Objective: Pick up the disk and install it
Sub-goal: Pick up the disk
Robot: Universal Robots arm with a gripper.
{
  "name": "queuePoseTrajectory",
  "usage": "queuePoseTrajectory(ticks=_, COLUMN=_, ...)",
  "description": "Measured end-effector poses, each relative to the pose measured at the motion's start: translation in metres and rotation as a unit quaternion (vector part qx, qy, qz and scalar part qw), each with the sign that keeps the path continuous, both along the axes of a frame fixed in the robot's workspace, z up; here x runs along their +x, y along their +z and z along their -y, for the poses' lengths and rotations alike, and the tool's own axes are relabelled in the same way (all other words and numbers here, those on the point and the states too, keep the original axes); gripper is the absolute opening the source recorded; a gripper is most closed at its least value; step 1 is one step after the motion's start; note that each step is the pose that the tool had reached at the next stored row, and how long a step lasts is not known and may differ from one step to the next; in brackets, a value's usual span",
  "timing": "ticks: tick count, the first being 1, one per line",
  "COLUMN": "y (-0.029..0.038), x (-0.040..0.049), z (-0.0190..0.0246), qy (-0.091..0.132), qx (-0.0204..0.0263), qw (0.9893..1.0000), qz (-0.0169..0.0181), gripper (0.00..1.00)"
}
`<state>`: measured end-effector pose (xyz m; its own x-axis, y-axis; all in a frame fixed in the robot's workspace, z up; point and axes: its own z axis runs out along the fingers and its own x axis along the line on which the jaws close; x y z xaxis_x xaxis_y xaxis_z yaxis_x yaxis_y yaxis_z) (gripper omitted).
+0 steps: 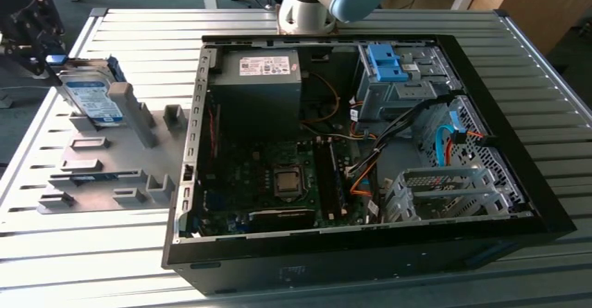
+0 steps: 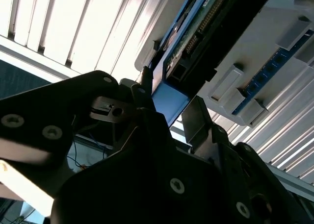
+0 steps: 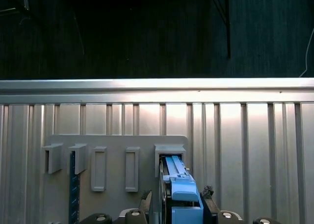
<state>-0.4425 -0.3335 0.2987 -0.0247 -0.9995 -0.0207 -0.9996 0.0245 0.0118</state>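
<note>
Pincer [image 3: 176,195] looks open around the disk [image 3: 174,171], which stands in the grey holder [image 1: 102,164] at the exterior view's upper left. Pickup step, I judge; freeing it calls for a straight lift.

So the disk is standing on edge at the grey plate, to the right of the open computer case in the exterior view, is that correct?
Not quite. The disk does stand on edge at the grey plate, but it is on the exterior view's left of the open computer case, not the right. The exterior view shows this. The hand is at the disk.
</note>
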Motion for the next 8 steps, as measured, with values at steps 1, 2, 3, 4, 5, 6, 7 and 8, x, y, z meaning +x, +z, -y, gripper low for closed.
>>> queuePoseTrajectory(ticks=1, y=-0.0001, x=0.0, z=0.0, qy=0.0, qx=0.0, qw=1.0, qz=0.0, gripper=0.55)
queuePoseTrajectory(ticks=2, y=-0.0003, x=0.0, z=0.0, qy=0.0, qx=0.0, qw=1.0, qz=0.0001, gripper=0.47)
queuePoseTrajectory(ticks=3, y=-0.0007, x=0.0001, z=-0.0001, qy=0.0, qx=0.0001, qw=1.0, qz=0.0002, gripper=0.47)
queuePoseTrajectory(ticks=4, y=-0.0011, x=0.0001, z=-0.0003, qy=-0.002, qx=0.0001, qw=1.0, qz=0.0003, gripper=0.47)
queuePoseTrajectory(ticks=5, y=-0.0018, x=0.0001, z=-0.0003, qy=-0.003, qx=0.0001, qw=1.0, qz=0.0003, gripper=0.47)
queuePoseTrajectory(ticks=6, y=-0.0026, x=0.0, z=-0.0005, qy=-0.005, qx=0.0001, qw=1.0, qz=0.0002, gripper=0.47)
queuePoseTrajectory(ticks=7, y=-0.0034, x=0.0, z=-0.0005, qy=-0.006, qx=0.0001, qw=1.0, qz=0.0002, gripper=0.47)
queuePoseTrajectory(ticks=8, y=-0.0042, x=0.0, z=-0.0005, qy=-0.007, qx=0.0001, qw=1.0, qz=0.0001, gripper=0.47)
